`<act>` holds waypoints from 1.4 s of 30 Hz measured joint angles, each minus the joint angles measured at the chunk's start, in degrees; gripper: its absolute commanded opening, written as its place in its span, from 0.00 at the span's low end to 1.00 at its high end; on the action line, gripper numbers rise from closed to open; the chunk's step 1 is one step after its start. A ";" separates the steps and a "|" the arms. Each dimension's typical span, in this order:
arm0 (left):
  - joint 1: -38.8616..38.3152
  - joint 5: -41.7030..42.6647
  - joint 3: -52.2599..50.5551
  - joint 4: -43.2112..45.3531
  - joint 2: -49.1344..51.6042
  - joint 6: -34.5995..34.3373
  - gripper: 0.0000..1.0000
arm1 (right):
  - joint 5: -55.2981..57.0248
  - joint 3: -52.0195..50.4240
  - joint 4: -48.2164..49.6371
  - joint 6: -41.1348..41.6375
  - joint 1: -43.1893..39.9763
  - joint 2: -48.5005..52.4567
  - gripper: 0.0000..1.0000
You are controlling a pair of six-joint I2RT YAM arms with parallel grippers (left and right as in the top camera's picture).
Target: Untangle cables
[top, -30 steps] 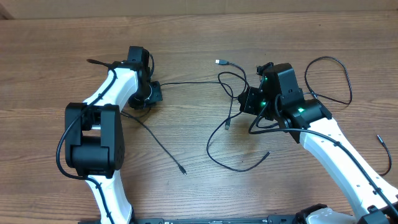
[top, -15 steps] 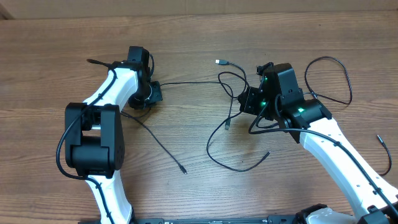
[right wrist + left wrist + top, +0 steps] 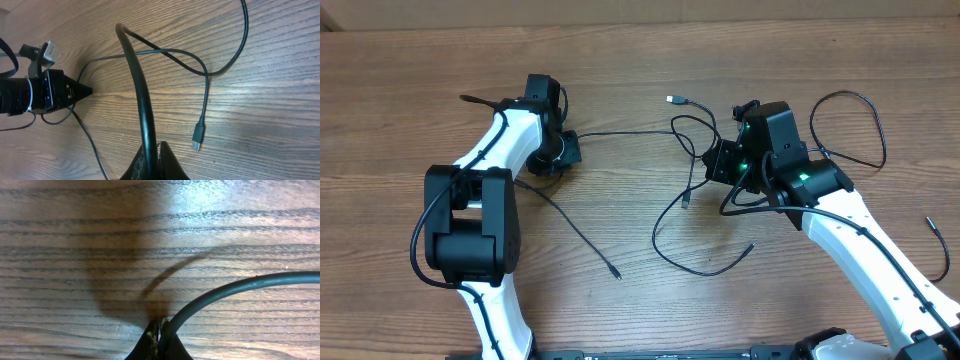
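Note:
Several thin black cables lie in loose loops on the wooden table. One cable runs taut from my left gripper to a tangle beside my right gripper. In the left wrist view the left gripper is shut, with a cable coming out at its tips and curving right. The right gripper is shut on a cable that rises from its jaws. A plug lies just left of it. The left gripper shows at the far left of the right wrist view.
A silvery plug lies behind the tangle. One cable runs to a tip at centre front, and a loop lies in front of the right gripper. Another loop lies at far right, with a loose tip beside the right arm.

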 measured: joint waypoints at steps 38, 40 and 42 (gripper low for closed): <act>0.00 0.00 -0.11 0.11 -0.04 0.00 0.04 | 3.26 2.86 -10.99 0.00 -17.00 -29.20 0.04; 0.00 0.00 -0.11 0.11 -0.04 0.00 0.04 | 3.61 2.86 -12.85 0.00 -18.62 -26.10 0.04; 0.00 0.00 -0.11 0.11 -0.04 0.00 0.04 | 3.65 2.86 -13.53 0.04 -19.02 -23.78 0.04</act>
